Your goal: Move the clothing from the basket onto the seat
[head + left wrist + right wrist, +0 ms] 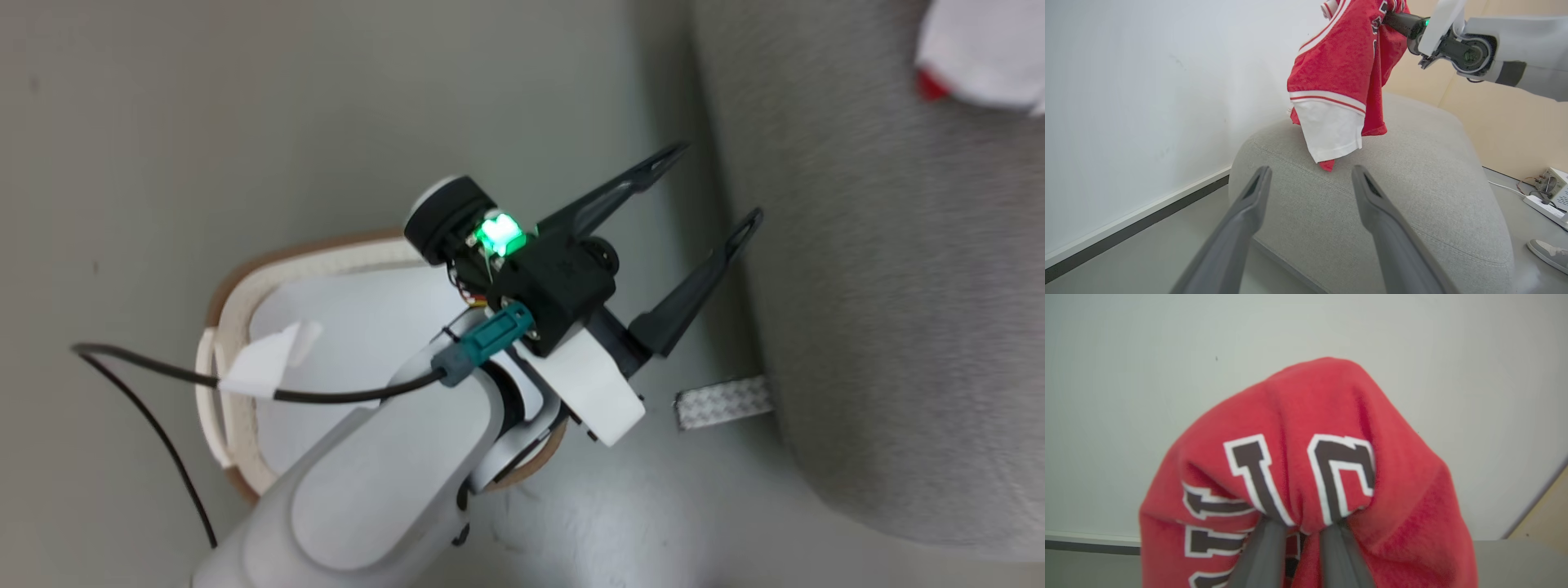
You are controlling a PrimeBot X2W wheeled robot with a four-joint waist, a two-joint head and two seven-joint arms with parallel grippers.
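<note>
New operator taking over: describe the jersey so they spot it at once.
Find the big light-grey sofa against the white wall. Over its top a cloth hangs, bunched in the right hand. That is the jersey: bright red among grey and white, with a white hem panel and black letters outlined in white.

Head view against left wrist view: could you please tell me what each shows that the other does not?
Head view's own: the basket on the floor and a black cable. Left wrist view's own: the right end effector shut on the hanging jersey, a power strip and a shoe. Shared: the grey sofa, the jersey's cloth over it, and the open left end effector.
</note>
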